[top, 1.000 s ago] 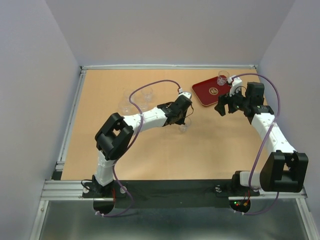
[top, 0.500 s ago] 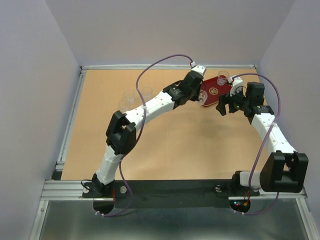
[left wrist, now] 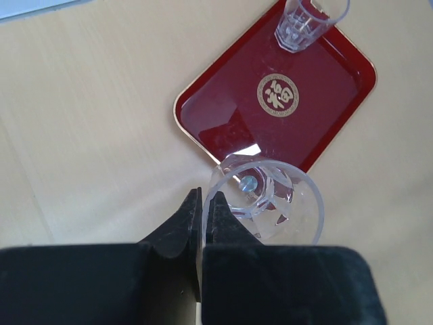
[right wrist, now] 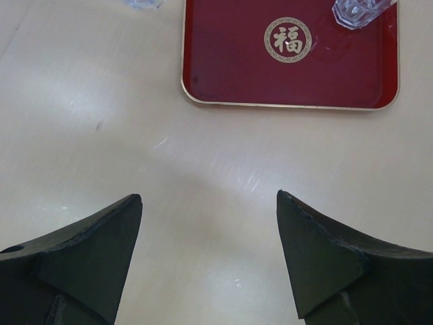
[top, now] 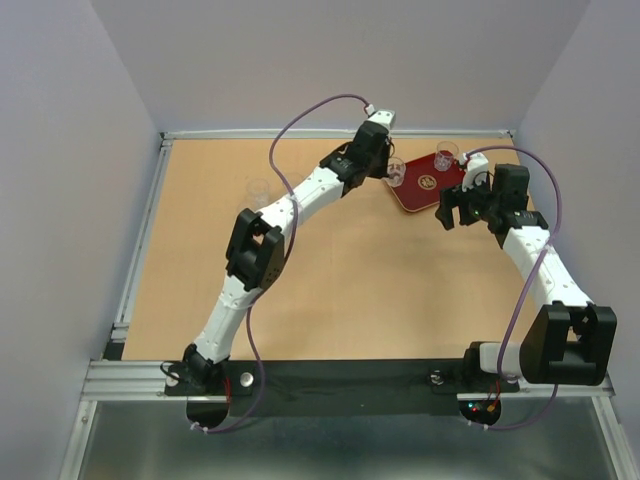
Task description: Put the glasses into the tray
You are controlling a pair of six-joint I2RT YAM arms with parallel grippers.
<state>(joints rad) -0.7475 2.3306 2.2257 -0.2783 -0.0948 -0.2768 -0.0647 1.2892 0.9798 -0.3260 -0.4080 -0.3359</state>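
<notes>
The left gripper [left wrist: 205, 203] is clamped on the wall of a small clear tumbler-like glass [left wrist: 267, 200]. One finger is inside the rim and the other outside, with only the thin wall between them. In the left wrist view this carried glass hangs just to the right of the fingers, and its bottom covers the lower edge of the flat dark-red rectangular tray [left wrist: 216, 115]. I judge that it is at the border, partly over the tray and partly over the pale tan table [left wrist: 88, 135].

The free floor of the tray lies up and to the right of the carried glass. The tray's long axis also runs from lower left to upper right, past the round pale emblem [left wrist: 277, 95]. A second clear glass [left wrist: 304, 24] stands in the tray's far corner, at the top of the frame, well apart.

The right gripper [right wrist: 210, 198] has its fingers wide apart and holds nothing. It is near the tray, with the tray above it in its frame. The left arm seems to need a short move further over the tray, then down. One more clear glass on the table [top: 258, 190] waits at the left of centre in the top view.
</notes>
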